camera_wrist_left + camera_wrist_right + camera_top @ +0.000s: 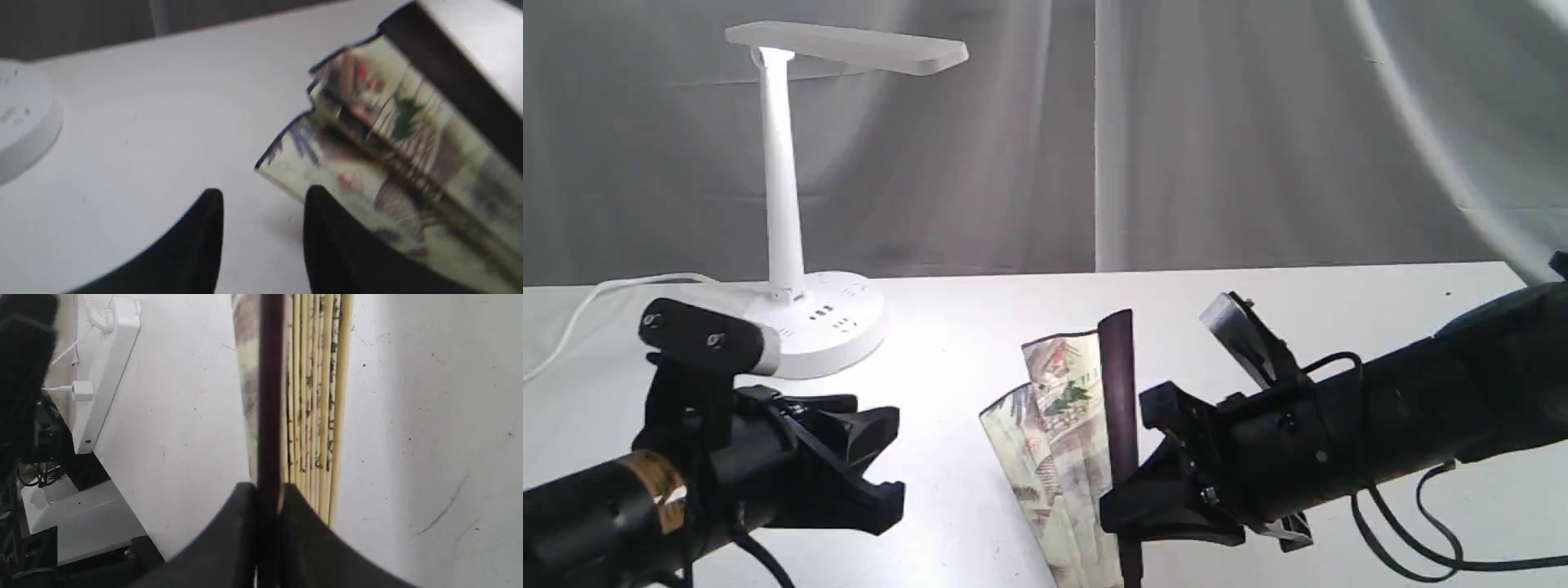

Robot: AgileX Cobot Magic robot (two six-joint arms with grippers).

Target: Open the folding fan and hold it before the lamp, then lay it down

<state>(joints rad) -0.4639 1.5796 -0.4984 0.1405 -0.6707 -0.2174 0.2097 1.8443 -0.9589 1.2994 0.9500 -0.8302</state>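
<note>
The folding fan (1054, 425) stands partly spread over the white table, its cream painted leaf pleated beside one dark maroon outer rib. My right gripper (1131, 498) is shut on that dark rib low down; in the right wrist view the jaws (267, 490) pinch the rib, with the fan's (314, 396) pale slats alongside. My left gripper (894, 461) is open and empty, left of the fan. In the left wrist view its fingers (263, 196) stand apart over bare table, close to the edge of the blurred fan (392, 134). The white lamp (783, 180) stands at the back left, its base (20, 118) in the left wrist view.
The lamp's white cord (572, 318) trails off to the left across the table (980, 327). A grey curtain (1217, 131) hangs behind. Beyond the table's edge, the right wrist view shows a white power strip (108, 363) and dark equipment.
</note>
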